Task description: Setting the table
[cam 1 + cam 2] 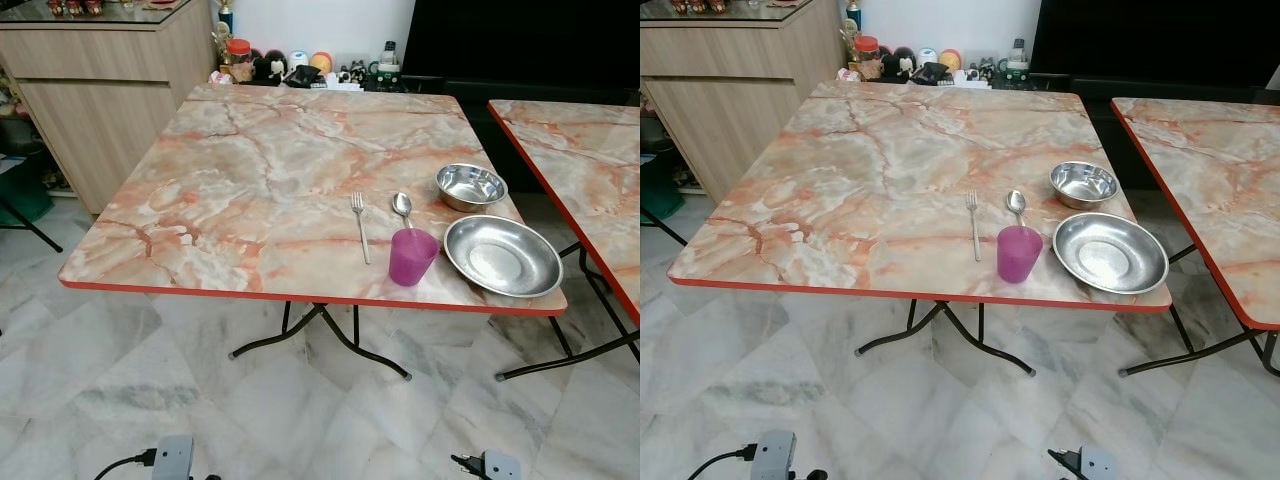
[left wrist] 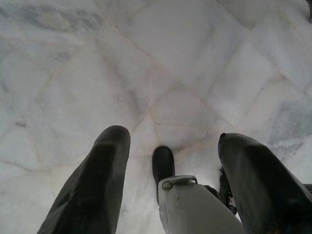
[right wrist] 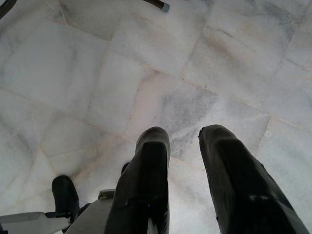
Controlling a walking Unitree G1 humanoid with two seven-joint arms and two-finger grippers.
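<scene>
Both tools hang low over the floor, left tool (image 2: 168, 185) wide open, right tool (image 3: 184, 185) narrowly open, both empty; the fork (image 1: 360, 226), lengthwise front-to-back on the bench (image 1: 250, 170), lies nearer the right arm.

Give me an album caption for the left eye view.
Marble-patterned table set near its front right corner with fork, spoon, purple cup, steel bowl and plate.

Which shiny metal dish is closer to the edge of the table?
The big shallow steel plate, right of the purple cup, is closer. The small deep steel bowl sits farther back, beside the spoon.
</scene>
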